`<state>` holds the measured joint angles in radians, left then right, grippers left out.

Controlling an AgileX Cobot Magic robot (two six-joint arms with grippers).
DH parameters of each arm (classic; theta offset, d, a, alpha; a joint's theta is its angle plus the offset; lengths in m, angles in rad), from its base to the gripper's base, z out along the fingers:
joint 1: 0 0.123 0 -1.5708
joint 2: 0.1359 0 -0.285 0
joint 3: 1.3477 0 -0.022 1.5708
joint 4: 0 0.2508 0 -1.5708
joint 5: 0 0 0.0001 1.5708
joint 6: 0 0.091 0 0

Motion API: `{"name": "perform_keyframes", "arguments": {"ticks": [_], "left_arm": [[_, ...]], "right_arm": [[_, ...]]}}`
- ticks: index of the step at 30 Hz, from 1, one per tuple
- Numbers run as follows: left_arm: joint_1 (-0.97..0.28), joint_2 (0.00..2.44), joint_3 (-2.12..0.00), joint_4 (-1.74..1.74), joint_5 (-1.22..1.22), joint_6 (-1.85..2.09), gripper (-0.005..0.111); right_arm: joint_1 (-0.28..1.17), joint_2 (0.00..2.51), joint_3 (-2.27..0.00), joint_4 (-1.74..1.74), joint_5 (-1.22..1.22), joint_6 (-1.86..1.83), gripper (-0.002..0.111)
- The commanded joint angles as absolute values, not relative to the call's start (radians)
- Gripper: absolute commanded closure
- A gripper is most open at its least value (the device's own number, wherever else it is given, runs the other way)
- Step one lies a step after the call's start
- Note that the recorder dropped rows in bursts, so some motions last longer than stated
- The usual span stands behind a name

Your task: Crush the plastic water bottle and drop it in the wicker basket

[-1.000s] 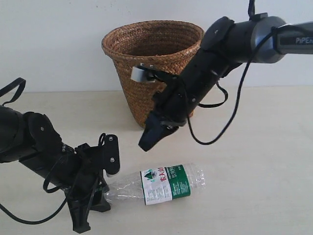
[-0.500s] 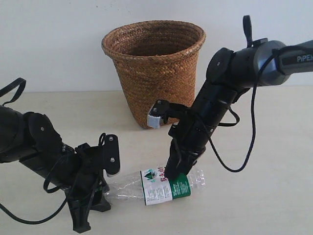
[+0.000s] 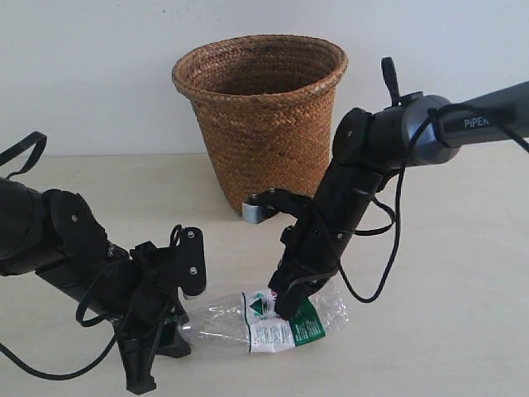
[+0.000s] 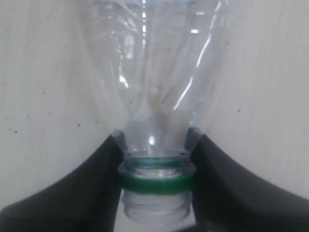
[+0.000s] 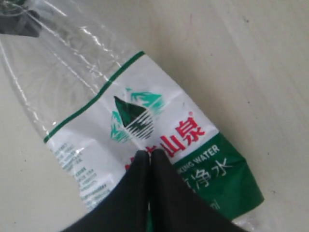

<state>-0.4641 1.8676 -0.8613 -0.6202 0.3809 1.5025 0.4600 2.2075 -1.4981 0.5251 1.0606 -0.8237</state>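
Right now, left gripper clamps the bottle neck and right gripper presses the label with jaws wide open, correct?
No: the right wrist view shows the right gripper pressing the label of the plastic water bottle, jaws shut. The left gripper does clamp the neck.

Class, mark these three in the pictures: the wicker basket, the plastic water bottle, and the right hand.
wicker basket (image 3: 263,136), exterior view, on its woven side wall.
plastic water bottle (image 5: 140,116), right wrist view, on its printed label.
right hand (image 5: 148,159), right wrist view, midway between its closed fingertips.

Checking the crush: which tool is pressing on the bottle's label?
The right tool, tips shut, presses the plastic water bottle on its label; the left tool clamps its neck.
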Motion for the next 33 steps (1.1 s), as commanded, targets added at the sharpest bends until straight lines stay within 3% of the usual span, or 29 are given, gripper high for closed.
{"name": "perform_keyframes", "arguments": {"ticks": [1, 5, 16, 27, 33], "left_arm": [[-0.463, 1.873, -0.862, -0.612, 0.381, 1.496, 0.102], [-0.463, 1.873, -0.862, -0.612, 0.372, 1.496, 0.102], [-0.463, 1.844, -0.862, -0.627, 0.362, 1.496, 0.102], [-0.463, 1.62, -0.889, -0.676, 0.561, 1.675, 0.102], [-0.463, 1.575, -1.088, -0.663, 0.691, 1.558, 0.102]], "right_arm": [[0.45, 2.277, -1.468, 0.28, 1.049, -0.756, 0.108], [0.45, 2.219, -1.468, 0.383, 1.047, -0.73, 0.108], [0.433, 1.722, -1.452, 0.404, 1.106, -0.61, 0.108], [0.15, 1.404, -0.982, 0.377, 0.785, -0.525, 0.108], [0.099, 1.36, -0.88, 0.385, 0.629, -0.514, 0.108]]}}
